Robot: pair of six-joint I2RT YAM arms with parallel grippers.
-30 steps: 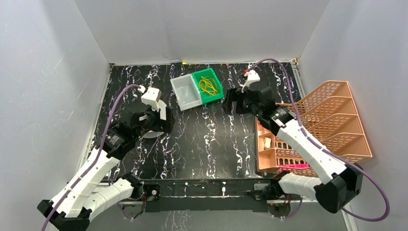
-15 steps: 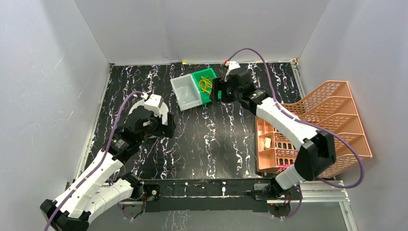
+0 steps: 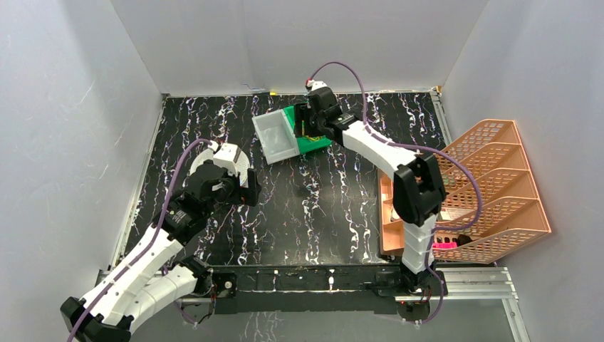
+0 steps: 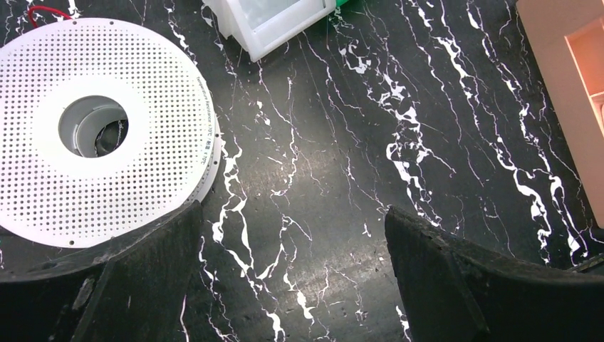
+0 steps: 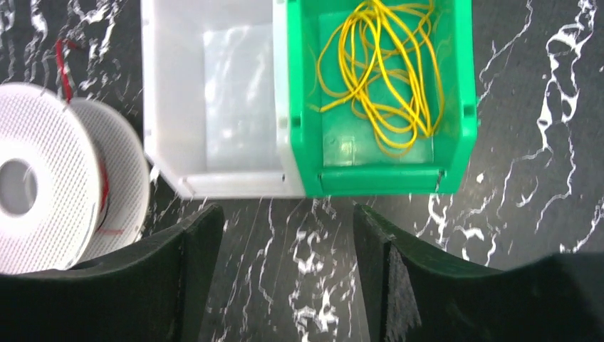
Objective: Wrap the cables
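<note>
Right pincer (image 5: 286,228): arm stretched to 11 o'clock, jaws apart, near cables (image 5: 377,78)
Left pincer (image 4: 292,228): arm bent, jaws apart, beside spool (image 4: 142,92)

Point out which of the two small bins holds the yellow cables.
The green bin holds the tangled yellow cables. The white bin touching its side has none in it.

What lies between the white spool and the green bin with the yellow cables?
A white bin, side by side with the green bin of cables; the spool lies beyond it. The right wrist view shows this.
</note>
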